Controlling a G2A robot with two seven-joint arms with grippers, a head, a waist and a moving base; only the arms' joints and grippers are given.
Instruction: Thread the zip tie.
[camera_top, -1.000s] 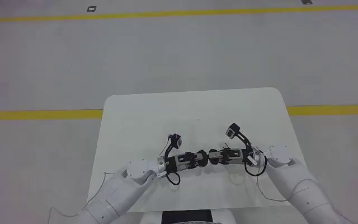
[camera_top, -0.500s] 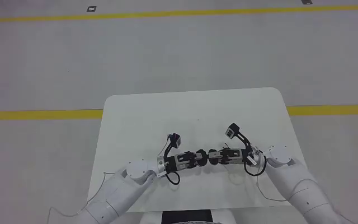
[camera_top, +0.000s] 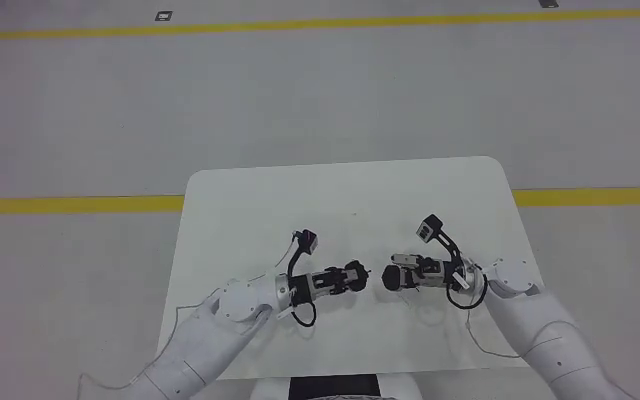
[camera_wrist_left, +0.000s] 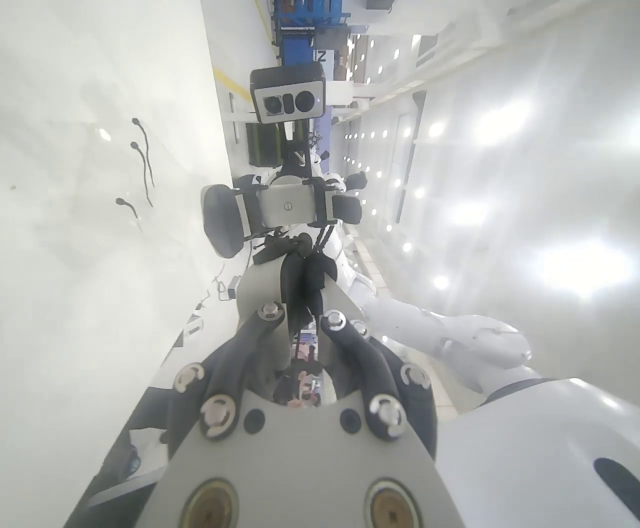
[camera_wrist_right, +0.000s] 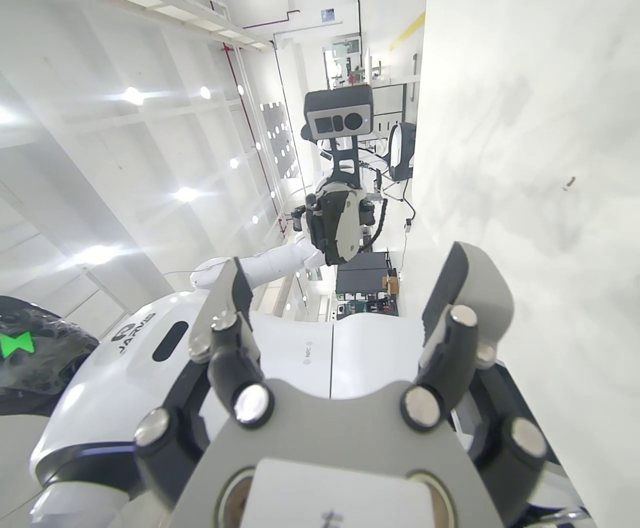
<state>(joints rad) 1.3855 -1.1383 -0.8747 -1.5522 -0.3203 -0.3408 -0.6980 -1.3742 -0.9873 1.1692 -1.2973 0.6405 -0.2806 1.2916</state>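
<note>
Well above the white counter (camera_top: 450, 190), near centre, left gripper (camera_top: 359, 276) fingers pinched shut on the black zip tie (camera_wrist_left: 292, 255); just to its right, not touching, right gripper (camera_top: 387, 280) fingers spread wide, holding nothing

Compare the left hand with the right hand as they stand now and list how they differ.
The left hand is shut, its fingers pressed together. The right hand is open, its fingers spread wide. The right hand holds nothing, while something dark sits at the left hand's tips, too unclear to name. Shared: both hover over the table, tips pointing at each other with a gap between them.
</note>
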